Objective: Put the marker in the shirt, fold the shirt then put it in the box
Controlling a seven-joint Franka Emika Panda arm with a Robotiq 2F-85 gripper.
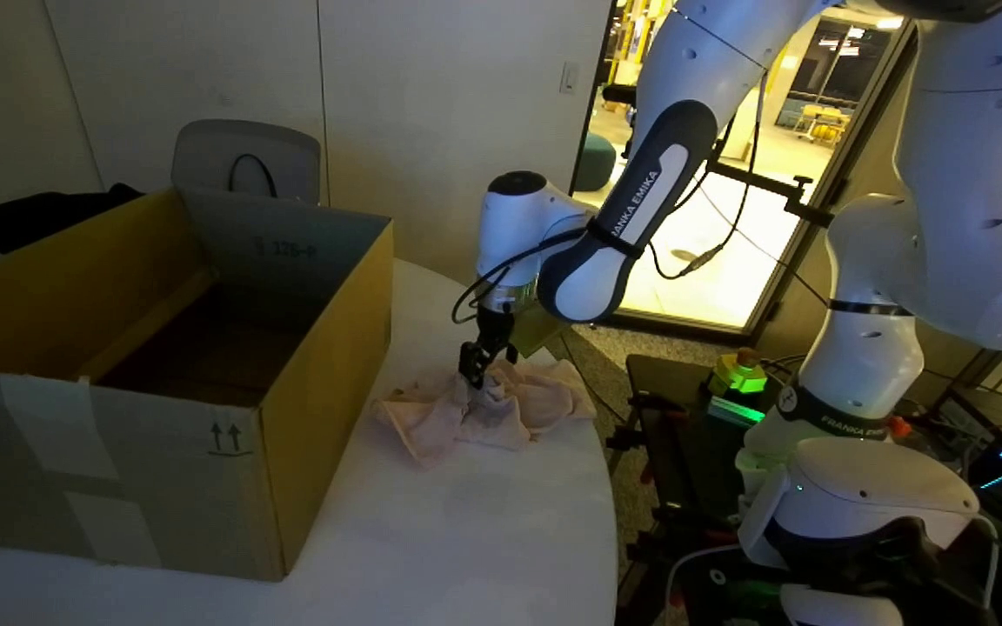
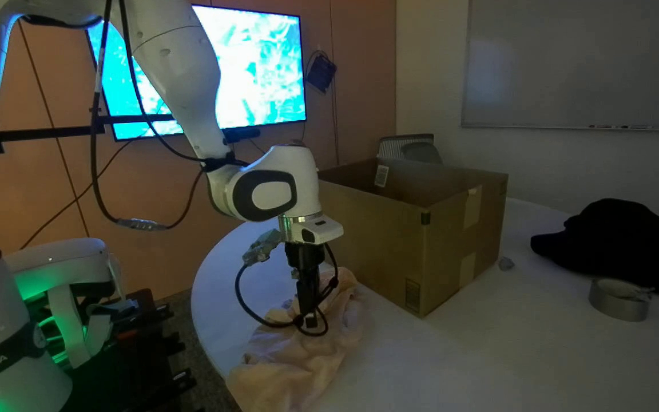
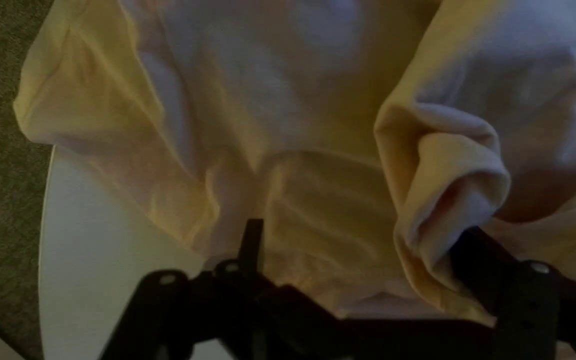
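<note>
The shirt point(image 1: 501, 413) is lying in a rumpled heap on the table point(image 1: 466, 539), and in the wrist view one corner of it, around 10 o'clock, seems to poke out past the edge. Can't spot the marker anywhere. It may be wrapped up in the cloth, but nothing here proves it, so I'd call that step unconfirmed. Folding doesn't look done to me either: there's one curled-over bit of fabric, nothing like a tidy packet. Boxing is definitely left to do.

The end effector point(image 3: 363, 227) isn't holding anything, its fingers point(image 3: 252, 245) are spread wide, with the one at 4 o'clock in the wrist view right up against that curl (touching or just shy, can't tell).

Fabric-wise it's pale pink, soft-looking, full of creases, so I'd expect it to flop about unless it's pinched well. Table's smooth and white with a curved edge. The box point(image 1: 327, 400) is at the shirt's 9 o'clock in an exterior view: brown cardboard, deep, rectangular, open on top, pale tape strips point(image 1: 62, 426) down the side. Farther out, at 3 o'clock from the shirt in an exterior view, there's a stubby grey ring, probably a tape roll point(image 2: 618, 303), with a limp black heap point(image 2: 621, 243) behind it.
</note>
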